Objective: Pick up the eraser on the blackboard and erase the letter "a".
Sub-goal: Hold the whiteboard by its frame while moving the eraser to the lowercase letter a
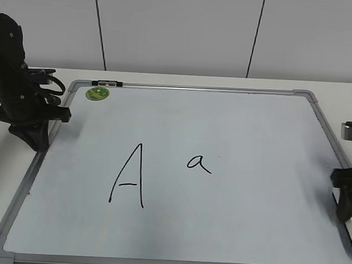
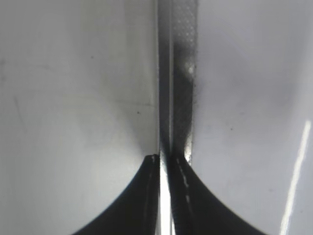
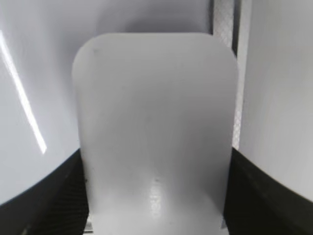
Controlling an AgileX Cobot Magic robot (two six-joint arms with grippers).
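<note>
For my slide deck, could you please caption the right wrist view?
Right gripper straddling the white eraser at the blackboard frame, ready to lift.

White panelled wall point(image 1: 176, 30) behind white table point(image 1: 185, 80).

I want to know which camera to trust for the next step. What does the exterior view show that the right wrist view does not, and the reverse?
Only the exterior view shows the letter "a", the capital "A", the green sticker and the left arm at the board's left edge. Only the right wrist view shows the eraser's white top up close, sitting between the right pincer's dark fingers. Both show the blackboard and its grey frame on the right side.
</note>
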